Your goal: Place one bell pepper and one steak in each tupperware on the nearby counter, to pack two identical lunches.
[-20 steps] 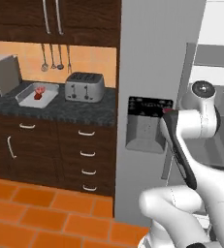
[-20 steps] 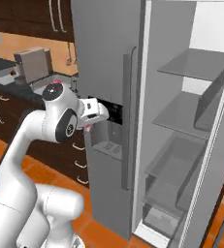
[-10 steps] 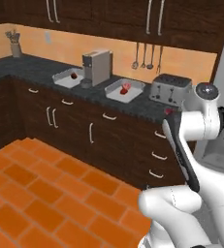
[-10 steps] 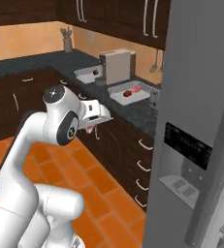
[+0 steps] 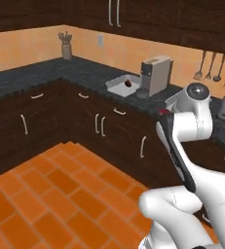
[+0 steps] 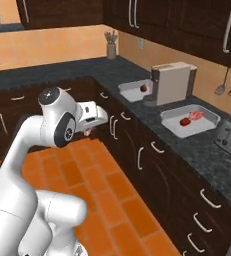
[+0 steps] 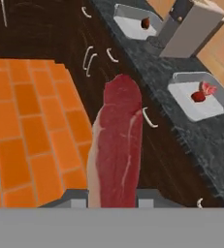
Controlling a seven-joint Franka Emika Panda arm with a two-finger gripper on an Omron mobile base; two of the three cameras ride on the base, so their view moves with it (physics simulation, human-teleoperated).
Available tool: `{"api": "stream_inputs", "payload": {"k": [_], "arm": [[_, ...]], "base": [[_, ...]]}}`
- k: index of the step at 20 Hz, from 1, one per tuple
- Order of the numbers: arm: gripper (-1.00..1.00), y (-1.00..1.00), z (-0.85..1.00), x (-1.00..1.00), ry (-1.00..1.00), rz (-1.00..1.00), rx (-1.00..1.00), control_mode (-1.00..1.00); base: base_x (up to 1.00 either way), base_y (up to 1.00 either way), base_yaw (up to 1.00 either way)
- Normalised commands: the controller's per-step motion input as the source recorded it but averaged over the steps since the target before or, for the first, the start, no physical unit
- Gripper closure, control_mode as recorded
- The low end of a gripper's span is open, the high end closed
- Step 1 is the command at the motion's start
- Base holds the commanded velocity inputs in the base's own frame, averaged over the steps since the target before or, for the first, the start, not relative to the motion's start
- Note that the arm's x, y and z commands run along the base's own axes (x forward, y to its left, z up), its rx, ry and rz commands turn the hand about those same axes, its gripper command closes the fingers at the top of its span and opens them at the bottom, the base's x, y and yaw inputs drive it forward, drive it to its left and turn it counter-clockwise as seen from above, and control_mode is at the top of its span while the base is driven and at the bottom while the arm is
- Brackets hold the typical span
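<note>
Steak [image 7: 117, 145], a flat pinkish-red slab with pale streaks, is sitting clamped in the narrow two-finger gripper [image 7: 114, 199], jutting forward over open orange tile floor [image 7: 26, 126] beside the dark brown cabinet fronts [image 7: 79, 43]. Beyond the counter edge, the black marbled stone counter [image 6: 187, 145] is carrying two shallow pale grey tupperware trays. The nearer tray [image 6: 191, 120] is holding a round red-orange bell pepper [image 6: 184, 121] touching a second steak [image 6: 195, 116]. Past the grey boxy coffee machine [image 6: 173, 82], the farther tray [image 6: 136, 90] is holding one bell pepper [image 6: 144, 88], with bare tray floor around it.
</note>
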Motion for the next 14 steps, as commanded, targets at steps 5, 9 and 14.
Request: {"api": "stream_inputs", "payload": {"k": [5,9,14], "arm": [[1.0,0.0,0.0,0.0,0.0,0.0,0.0,1.0],[1.0,0.0,0.0,0.0,0.0,0.0,0.0,1.0],[1.0,0.0,0.0,0.0,0.0,0.0,0.0,1.0]], "base": [[1.0,0.09,-0.07],[1.0,0.13,-0.33],[0.63,0.18,-0.5]]}}
